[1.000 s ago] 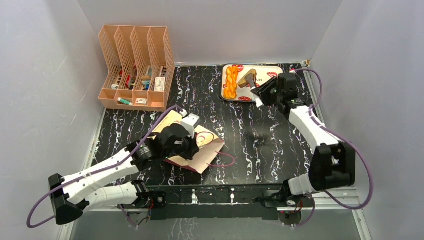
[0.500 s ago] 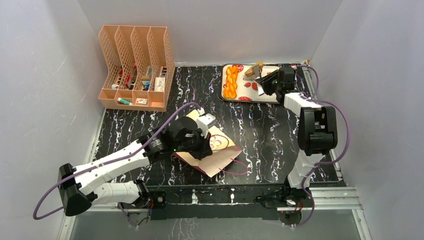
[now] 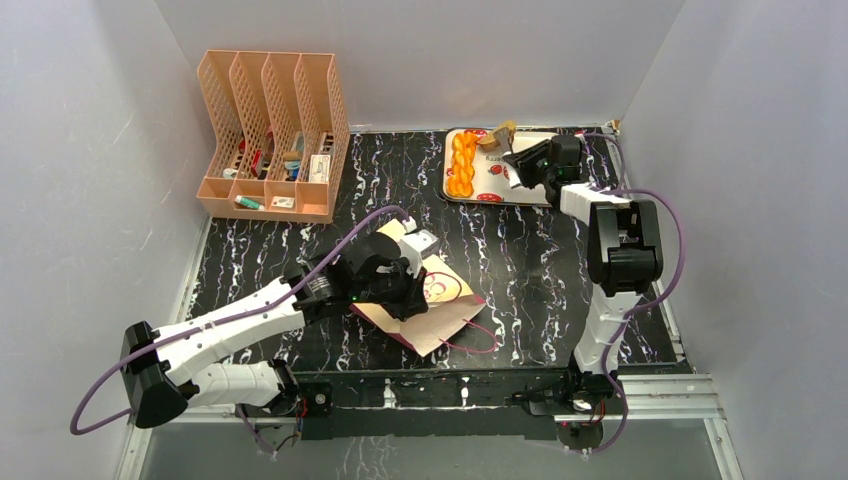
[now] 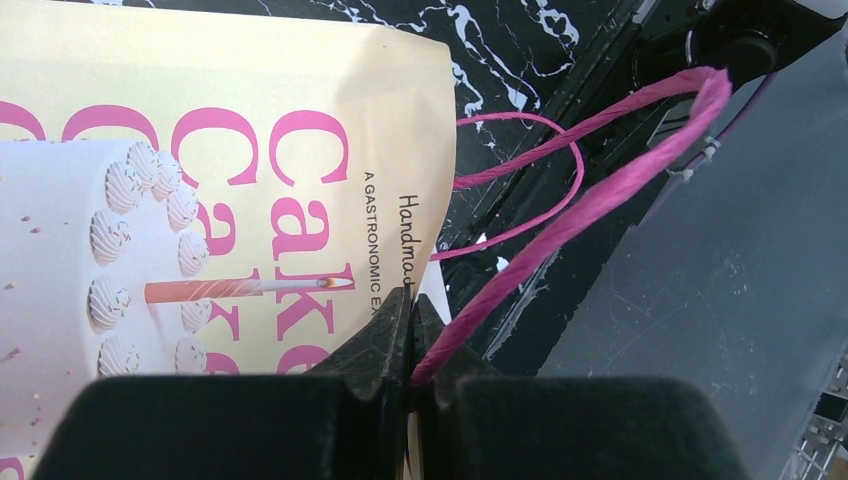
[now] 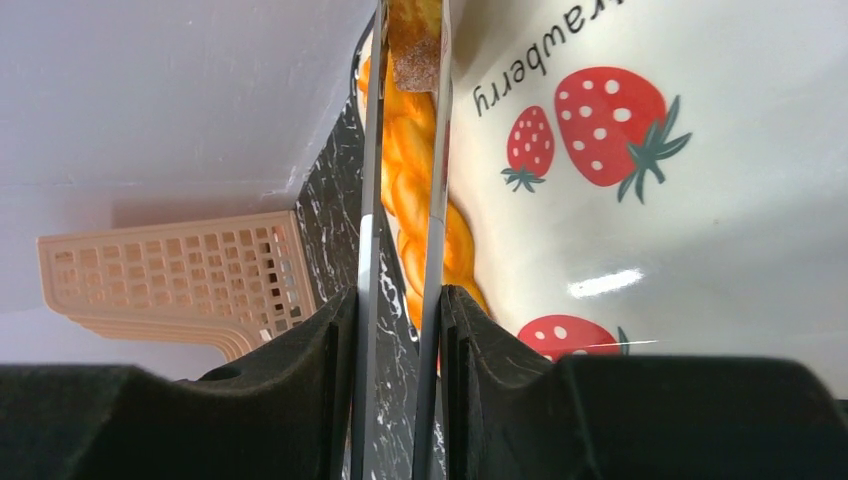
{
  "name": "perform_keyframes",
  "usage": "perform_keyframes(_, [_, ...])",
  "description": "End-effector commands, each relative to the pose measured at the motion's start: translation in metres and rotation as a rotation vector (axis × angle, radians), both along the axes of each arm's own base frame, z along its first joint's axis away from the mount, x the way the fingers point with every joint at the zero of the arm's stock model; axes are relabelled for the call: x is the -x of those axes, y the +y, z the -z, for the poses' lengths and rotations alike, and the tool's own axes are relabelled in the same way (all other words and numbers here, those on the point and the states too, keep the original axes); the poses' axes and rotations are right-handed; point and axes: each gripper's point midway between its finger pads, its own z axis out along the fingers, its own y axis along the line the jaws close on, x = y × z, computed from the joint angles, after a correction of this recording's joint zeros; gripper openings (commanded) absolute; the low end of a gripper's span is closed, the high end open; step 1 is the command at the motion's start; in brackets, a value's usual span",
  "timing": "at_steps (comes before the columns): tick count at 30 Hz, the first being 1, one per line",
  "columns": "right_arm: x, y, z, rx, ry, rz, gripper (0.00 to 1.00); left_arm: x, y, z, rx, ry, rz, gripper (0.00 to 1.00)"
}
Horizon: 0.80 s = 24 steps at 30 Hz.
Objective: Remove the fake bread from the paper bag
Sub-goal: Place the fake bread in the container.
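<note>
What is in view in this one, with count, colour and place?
paper bag: one, cream with pink "Cakes" lettering, held up by its rim, near centre
cord handles: two, magenta, at the bag's mouth
tray: one, white with red strawberries, far right
braided loaf: one, orange, on the tray's left side
brown bread piece: one, pinched in the tongs above the tray
metal tongs: one, silver, over the tray
file rack: one, peach, far left; contents too small to tell
table: one, black with white veins
left gripper: shut on bag rim and cord
right gripper: shut on tongs
</note>
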Motion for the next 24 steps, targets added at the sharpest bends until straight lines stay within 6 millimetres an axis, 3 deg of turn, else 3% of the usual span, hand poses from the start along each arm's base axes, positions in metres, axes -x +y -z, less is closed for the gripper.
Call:
perform_keyframes(1, [-0.011, 0.015, -0.039, -0.031, -0.136, -0.029, 0.0, -0.005, -0.001, -0.016, 0.039, -0.04, -0.014, 0.0])
perform_keyframes(6, [0.004, 0.015, -0.022, -0.022, -0.081, -0.032, 0.24, -0.005, 0.006, -0.016, 0.041, -0.044, -0.045, 0.0])
perform_keyframes(9, [0.014, 0.014, -0.011, -0.016, -0.045, -0.034, 0.3, -0.005, 0.008, -0.016, 0.046, -0.047, -0.059, 0.0])
perform_keyframes(14, [0.027, 0.008, -0.002, -0.02, -0.01, -0.031, 0.34, -0.005, 0.008, -0.013, 0.041, -0.04, -0.061, 0.0])
perform_keyframes(24, [0.039, 0.003, -0.008, -0.024, -0.01, -0.037, 0.39, -0.004, 0.005, -0.009, 0.027, -0.033, -0.04, 0.0])
